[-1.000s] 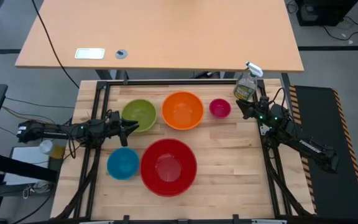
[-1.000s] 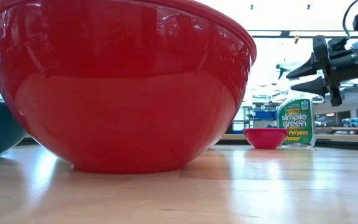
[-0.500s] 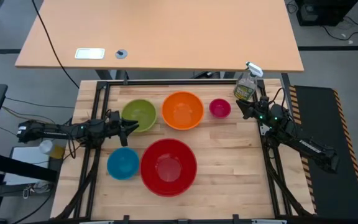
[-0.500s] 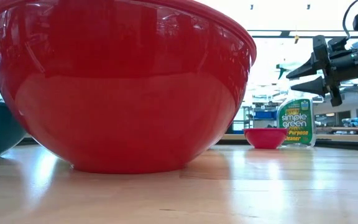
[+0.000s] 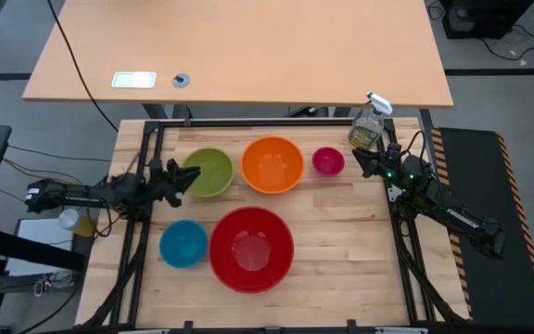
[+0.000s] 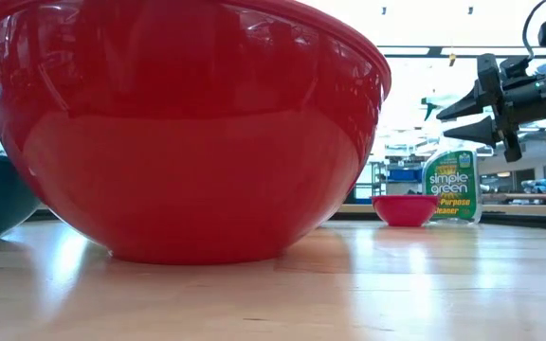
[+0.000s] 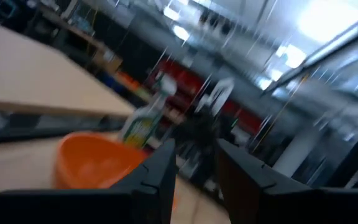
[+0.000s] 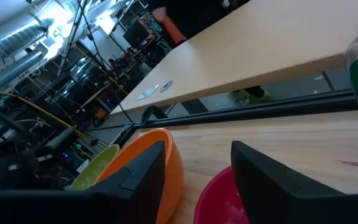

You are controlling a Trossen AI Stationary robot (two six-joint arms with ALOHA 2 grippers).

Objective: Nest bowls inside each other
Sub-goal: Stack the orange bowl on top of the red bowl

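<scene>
High view: left hand point(image 5: 187, 174) touches lime bowl point(image 5: 209, 171).

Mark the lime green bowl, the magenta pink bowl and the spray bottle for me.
lime green bowl point(image 5: 209, 173), high view, on its inner floor.
magenta pink bowl point(image 5: 328, 161), high view, on its inner floor.
spray bottle point(image 6: 451, 187), low view, on its printed label.

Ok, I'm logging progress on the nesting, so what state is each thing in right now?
red bowl: upright, empty, standing alone.
orange bowl: upright, empty, not nested.
lime green bowl: upright, empty.
blue bowl: upright, empty, beside the red one.
magenta bowl: upright, empty, alone.
spray bottle: standing upright.
left claw: open, at the green bowl's rim.
right claw: open, holding nothing, near the magenta bowl.
</scene>
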